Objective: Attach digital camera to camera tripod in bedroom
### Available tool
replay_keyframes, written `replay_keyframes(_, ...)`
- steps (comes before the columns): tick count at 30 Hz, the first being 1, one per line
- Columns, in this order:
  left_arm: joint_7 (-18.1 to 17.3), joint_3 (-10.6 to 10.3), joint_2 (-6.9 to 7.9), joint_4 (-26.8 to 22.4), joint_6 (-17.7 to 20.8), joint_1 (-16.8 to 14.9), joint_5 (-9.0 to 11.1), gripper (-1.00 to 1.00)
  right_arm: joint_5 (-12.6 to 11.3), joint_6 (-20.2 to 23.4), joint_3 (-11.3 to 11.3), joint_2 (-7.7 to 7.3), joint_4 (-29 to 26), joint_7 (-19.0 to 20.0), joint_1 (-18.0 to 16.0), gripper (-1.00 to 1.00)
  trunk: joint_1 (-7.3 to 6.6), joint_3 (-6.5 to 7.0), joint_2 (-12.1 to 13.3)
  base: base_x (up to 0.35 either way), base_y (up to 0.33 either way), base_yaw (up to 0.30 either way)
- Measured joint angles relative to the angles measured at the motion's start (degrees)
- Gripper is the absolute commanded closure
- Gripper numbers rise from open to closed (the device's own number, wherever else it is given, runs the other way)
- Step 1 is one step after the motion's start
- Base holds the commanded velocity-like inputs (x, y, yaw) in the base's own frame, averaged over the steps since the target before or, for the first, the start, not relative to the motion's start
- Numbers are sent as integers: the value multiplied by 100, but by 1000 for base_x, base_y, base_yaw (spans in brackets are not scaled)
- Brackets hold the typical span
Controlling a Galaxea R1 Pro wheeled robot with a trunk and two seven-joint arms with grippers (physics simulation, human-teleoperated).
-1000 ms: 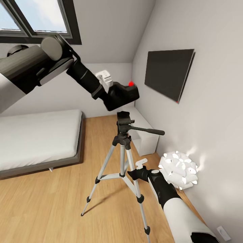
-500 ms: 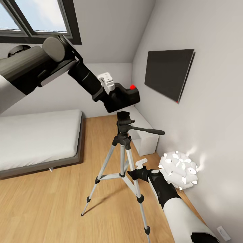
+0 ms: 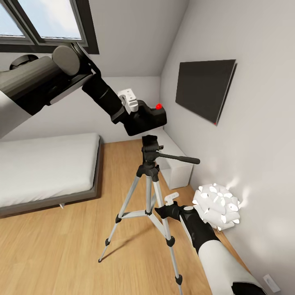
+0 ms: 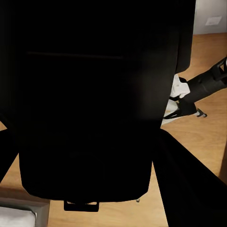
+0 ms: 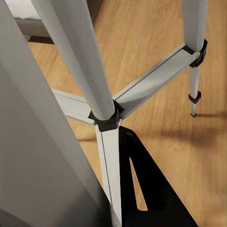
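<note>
open floor left of camera tripod [image 3: 149,180], wall [image 3: 254,123] close right

Small black boxy digital camera [image 3: 145,119]: has shifted slightly back toward the robot's left after drifting right, hanging just above the black head of the silver-legged camera tripod [image 3: 150,144].
Left pincer [image 3: 132,105]: moved along with it, clamped on the camera.
</note>
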Motion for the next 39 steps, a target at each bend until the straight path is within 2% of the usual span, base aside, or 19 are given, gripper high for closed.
replay_keyframes(7, 1, 0, -20, 3, 7, 0, -3, 100, 6, 0, -2, 0, -3, 3, 1, 100, 0, 0, 0, 0, 0, 0)
replay_keyframes(14, 0, -3, -126, 5, 8, 0, -24, 100, 9, -4, -5, 0, 3, 4, -2, 100, 0, 0, 0, 0, 0, 0)
replay_keyframes(19, 0, -1, -216, 6, 11, 0, -131, 100, 17, -2, -6, 0, -1, 6, 0, 100, 0, 0, 0, 0, 0, 0)
replay_keyframes(27, -37, 3, -414, 22, 24, 0, -473, 100, 17, -1, -5, 0, -2, 6, 0, 100, 0, 0, 0, 0, 0, 0)
replay_keyframes(39, -154, 15, -445, -1, 23, 0, -594, 100, 15, 3, -3, 0, -6, 5, 0, 100, 0, 0, 0, 0, 0, 0)
